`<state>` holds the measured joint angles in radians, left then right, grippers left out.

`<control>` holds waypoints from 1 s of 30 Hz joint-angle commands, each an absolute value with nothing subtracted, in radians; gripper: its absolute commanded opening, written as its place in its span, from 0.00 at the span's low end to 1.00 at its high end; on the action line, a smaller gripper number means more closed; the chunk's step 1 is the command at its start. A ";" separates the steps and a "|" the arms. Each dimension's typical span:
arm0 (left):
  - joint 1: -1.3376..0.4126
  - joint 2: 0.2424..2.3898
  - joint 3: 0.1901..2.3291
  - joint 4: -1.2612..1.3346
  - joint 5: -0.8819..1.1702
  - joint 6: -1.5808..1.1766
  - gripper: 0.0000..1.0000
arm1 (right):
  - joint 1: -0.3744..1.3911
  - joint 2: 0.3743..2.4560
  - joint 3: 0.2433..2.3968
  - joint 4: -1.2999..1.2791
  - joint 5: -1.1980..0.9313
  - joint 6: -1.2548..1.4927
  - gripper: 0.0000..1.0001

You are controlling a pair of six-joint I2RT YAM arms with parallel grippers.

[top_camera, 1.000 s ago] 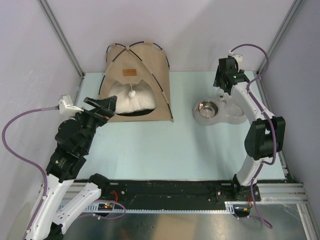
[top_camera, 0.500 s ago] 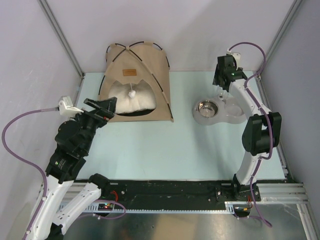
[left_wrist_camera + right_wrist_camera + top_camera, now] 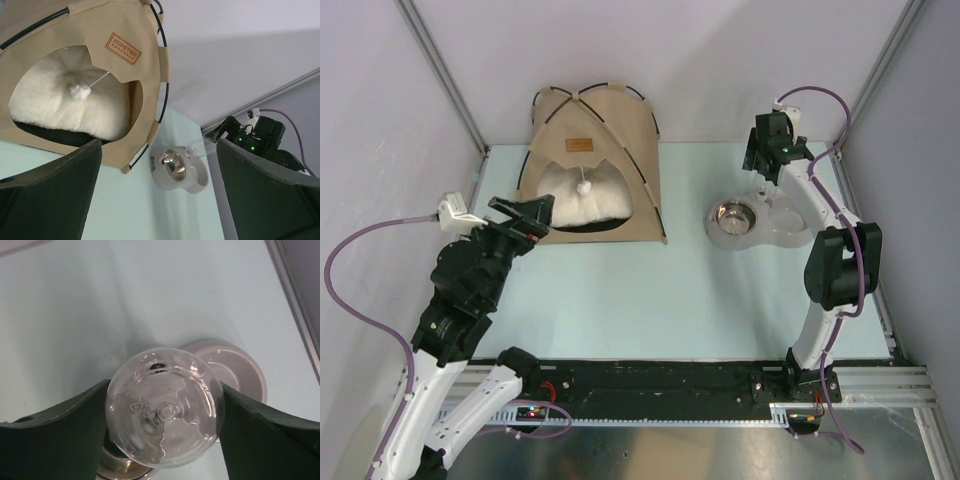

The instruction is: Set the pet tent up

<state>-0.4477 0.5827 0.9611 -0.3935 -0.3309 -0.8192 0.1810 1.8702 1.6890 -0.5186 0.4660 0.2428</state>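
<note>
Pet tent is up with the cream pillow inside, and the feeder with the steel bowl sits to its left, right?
No: the top external view shows the feeder with the steel bowl to the right of the pet tent. The cream pillow is inside the standing tent.

The left gripper (image 3: 159, 145), its dark fingers (image 3: 50, 190) spread wide with nothing between them, faces a tan canvas pet tent (image 3: 100, 25) with thin black poles, ahead and to its left. In the tent's rounded doorway a white pom-pom (image 3: 80, 90) hangs below a small brown label (image 3: 123, 48), in front of a fluffy cream pillow (image 3: 50, 110). Straight ahead, just beside the tent's corner, a grey feeder base (image 3: 195, 182) with a round steel bowl (image 3: 172, 169) sits on the pale green table (image 3: 150, 220). Beyond the right finger, the black end of the right arm (image 3: 260, 137) shows green lights.
</note>
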 commanded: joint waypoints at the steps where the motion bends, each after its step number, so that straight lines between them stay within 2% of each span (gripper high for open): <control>1: -0.445 0.589 0.954 -0.388 -0.349 -0.799 1.00 | 0.179 1.874 1.713 -0.569 0.412 0.252 0.87; 5: -0.445 0.584 0.950 -0.389 -0.354 -0.797 1.00 | 0.179 1.850 1.748 -0.587 0.417 0.252 0.98; 16: -0.445 0.554 0.923 -0.470 -0.324 -0.728 1.00 | 0.171 1.720 1.806 -0.706 0.463 0.290 1.00; 23: -0.445 0.493 0.906 -0.700 -0.335 -0.696 1.00 | 0.186 1.464 1.630 -0.823 0.507 0.389 0.99; 30: -0.445 0.441 0.925 -0.968 -0.414 -0.656 1.00 | 0.308 1.160 1.383 -0.999 0.489 0.569 1.00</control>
